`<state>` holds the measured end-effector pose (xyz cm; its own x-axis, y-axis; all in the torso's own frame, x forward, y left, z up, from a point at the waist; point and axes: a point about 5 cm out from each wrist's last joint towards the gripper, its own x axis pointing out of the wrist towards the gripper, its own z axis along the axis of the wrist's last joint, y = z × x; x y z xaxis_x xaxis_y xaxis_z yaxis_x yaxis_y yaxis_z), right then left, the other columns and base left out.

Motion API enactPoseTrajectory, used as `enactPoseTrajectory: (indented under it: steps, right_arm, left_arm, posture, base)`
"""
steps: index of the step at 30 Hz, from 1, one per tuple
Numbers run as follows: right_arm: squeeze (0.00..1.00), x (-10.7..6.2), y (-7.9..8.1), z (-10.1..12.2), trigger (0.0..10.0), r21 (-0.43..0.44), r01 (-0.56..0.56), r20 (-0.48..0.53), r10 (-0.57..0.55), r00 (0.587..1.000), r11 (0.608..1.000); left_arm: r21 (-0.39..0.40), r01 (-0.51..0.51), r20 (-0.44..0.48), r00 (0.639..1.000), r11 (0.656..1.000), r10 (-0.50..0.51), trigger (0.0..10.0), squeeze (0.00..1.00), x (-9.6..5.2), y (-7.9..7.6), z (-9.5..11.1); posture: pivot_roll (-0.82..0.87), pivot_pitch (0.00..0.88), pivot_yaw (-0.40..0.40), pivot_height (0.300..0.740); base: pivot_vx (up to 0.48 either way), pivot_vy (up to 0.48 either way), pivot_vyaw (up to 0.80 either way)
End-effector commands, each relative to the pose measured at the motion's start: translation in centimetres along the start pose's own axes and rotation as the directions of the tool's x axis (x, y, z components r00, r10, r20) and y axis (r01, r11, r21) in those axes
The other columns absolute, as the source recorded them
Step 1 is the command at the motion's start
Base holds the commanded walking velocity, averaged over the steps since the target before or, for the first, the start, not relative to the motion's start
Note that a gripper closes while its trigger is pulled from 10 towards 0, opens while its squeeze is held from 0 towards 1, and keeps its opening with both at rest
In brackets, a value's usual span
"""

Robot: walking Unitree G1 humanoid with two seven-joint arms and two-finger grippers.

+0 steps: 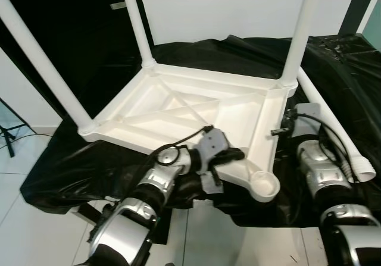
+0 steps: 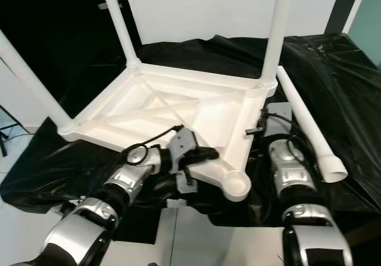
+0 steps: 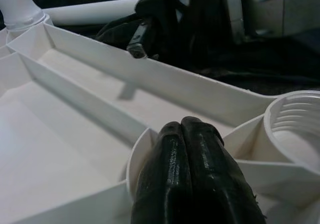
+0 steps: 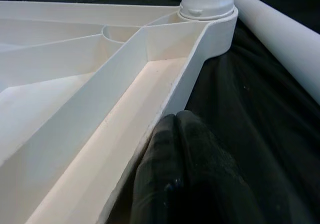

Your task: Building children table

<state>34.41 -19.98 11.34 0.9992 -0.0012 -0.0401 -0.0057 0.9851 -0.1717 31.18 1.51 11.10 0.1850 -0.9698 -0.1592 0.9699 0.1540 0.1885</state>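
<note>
left gripper (image 3: 186, 149) closed on tabletop (image 1: 196, 108), right gripper (image 4: 175, 149) seemingly closed

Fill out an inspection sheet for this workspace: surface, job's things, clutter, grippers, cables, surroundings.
Surface: black sheet draped over a low support.
Job's things: white tabletop lies upside down with three legs standing in its corner sockets; the near right socket is empty; the fourth leg lies loose on the sheet beside it.
Clutter: nothing seen.
Grippers: left gripper, jaws shut, rests on the tabletop's near rib by the empty socket. Right gripper, jaws shut, sits against the tabletop's outer right edge.
Cables: black cables run along both wrists.
Surroundings: white wall, tiled floor, dark doorway on the left.
</note>
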Motion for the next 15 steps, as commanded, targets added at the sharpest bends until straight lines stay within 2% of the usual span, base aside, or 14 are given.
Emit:
enactPoseTrajectory:
  steps: [1,2,4,5,6,9,10,12,14,15]
  right_arm:
    - [0.00,-1.0,2.7,-0.7,10.0,0.010,-0.061,0.012,0.061,0.998,0.998]
    - [0.00,-2.0,2.7,-1.4,10.0,0.020,-0.040,0.006,0.040,0.999,0.999]
    - [0.00,-2.0,2.7,-1.4,10.0,0.020,-0.040,0.006,0.040,0.999,0.999]
    - [0.00,-2.8,2.7,-2.0,10.0,0.025,-0.021,-0.002,0.021,1.000,0.999]
    - [0.00,-2.8,2.7,-2.0,10.0,0.025,-0.021,-0.002,0.021,1.000,0.999]
    - [0.00,-4.4,2.7,-2.5,10.0,0.032,0.003,-0.007,-0.003,1.000,0.999]
    - [0.00,-4.4,2.7,-2.5,10.0,0.032,0.003,-0.007,-0.003,1.000,0.999]
    - [0.00,-5.0,2.7,-2.5,10.0,0.033,0.013,-0.007,-0.013,1.000,0.999]
    - [0.00,-5.0,2.7,-2.5,10.0,0.033,0.013,-0.007,-0.013,1.000,0.999]
    - [0.00,-5.1,2.7,-2.5,10.0,0.034,0.017,-0.008,-0.017,1.000,0.999]
  left_arm:
    - [-0.050,0.057,0.003,0.998,0.997,-0.057,10.0,0.00,-1.3,-0.3,-0.9]
    - [-0.053,0.052,0.033,0.998,0.997,-0.051,10.0,0.00,-2.3,0.1,-0.7]
    - [-0.053,0.052,0.033,0.998,0.997,-0.051,10.0,0.00,-2.3,0.1,-0.7]
    - [-0.053,0.039,0.057,0.998,0.998,-0.036,10.0,0.00,-3.1,0.5,-0.5]
    - [-0.053,0.039,0.057,0.998,0.998,-0.036,10.0,0.00,-3.1,0.5,-0.5]
    - [-0.054,-0.002,0.116,0.993,0.999,0.008,10.0,0.00,-5.1,1.6,0.1]
    - [-0.054,-0.002,0.116,0.993,0.999,0.008,10.0,0.00,-5.1,1.6,0.1]
    - [-0.038,0.035,0.083,0.996,0.999,-0.032,10.0,0.00,-7.1,2.0,-0.1]
    - [-0.038,0.035,0.083,0.996,0.999,-0.032,10.0,0.00,-7.1,2.0,-0.1]
    - [-0.035,0.054,0.062,0.997,0.998,-0.051,10.0,0.00,-7.9,2.1,-0.3]
  posture:
    - [-0.15,0.000,0.100,0.740]
    - [-0.15,0.000,0.100,0.740]
    - [-0.15,0.000,0.100,0.740]
    - [-0.16,0.000,0.102,0.740]
    - [-0.16,0.000,0.102,0.740]
    - [-0.17,0.000,0.110,0.740]
    - [-0.17,0.000,0.110,0.740]
    - [-0.17,0.000,0.111,0.740]
    - [-0.17,0.000,0.111,0.740]
    - [-0.17,0.000,0.110,0.740]
  base:
    - [0.000,0.000,0.00]
    - [0.000,0.000,0.00]
    - [0.000,0.000,0.00]
    - [0.000,0.000,0.00]
    - [0.000,0.000,0.00]
    - [0.000,0.000,0.00]
    - [0.000,0.000,0.00]
    - [0.000,0.000,0.00]
    - [0.000,0.000,0.00]
    - [0.000,0.000,0.00]
